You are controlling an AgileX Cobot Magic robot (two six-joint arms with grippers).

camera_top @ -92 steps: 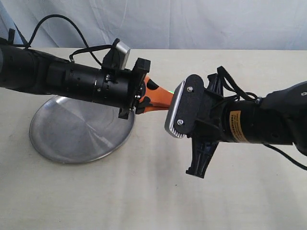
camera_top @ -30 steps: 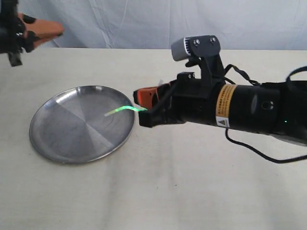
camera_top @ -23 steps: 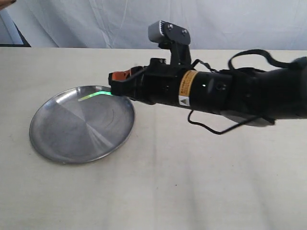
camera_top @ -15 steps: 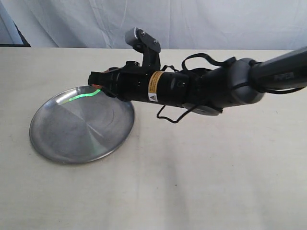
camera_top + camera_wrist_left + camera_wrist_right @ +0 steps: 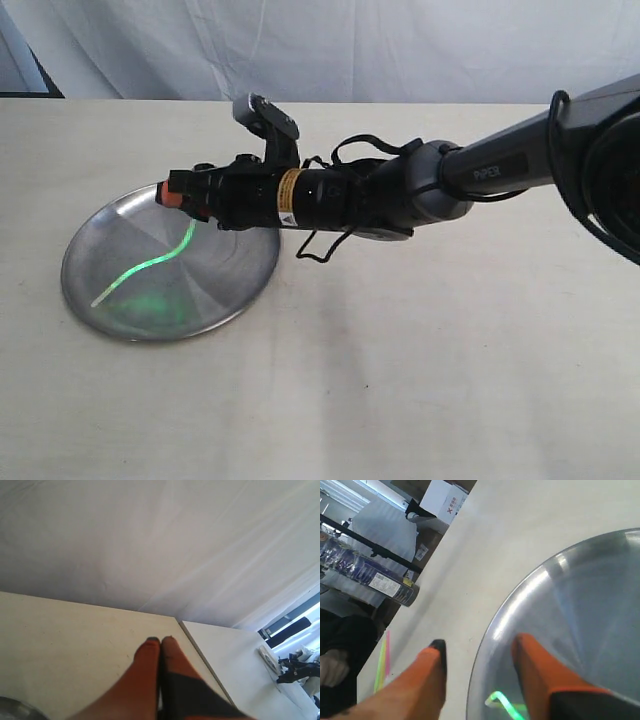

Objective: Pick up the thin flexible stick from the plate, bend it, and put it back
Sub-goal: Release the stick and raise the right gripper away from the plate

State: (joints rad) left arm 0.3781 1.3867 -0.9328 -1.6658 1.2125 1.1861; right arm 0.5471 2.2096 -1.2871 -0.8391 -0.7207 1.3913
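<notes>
Wavy stick [image 5: 150,267] on plate [image 5: 238,268], seemingly loose

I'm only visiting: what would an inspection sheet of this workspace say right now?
Surface: cream table, matte.
Job's things: stick, glowing green and wavy, lies in the steel plate.
Clutter: a pink and a yellow-green stick at the table's edge.
Grippers: right gripper open, over the plate's rim near one end of the stick; left gripper shut, empty, outside the exterior view.
Cables: black cable loops along the right arm.
Surroundings: white cloth backdrop; boxes beyond the table.
</notes>
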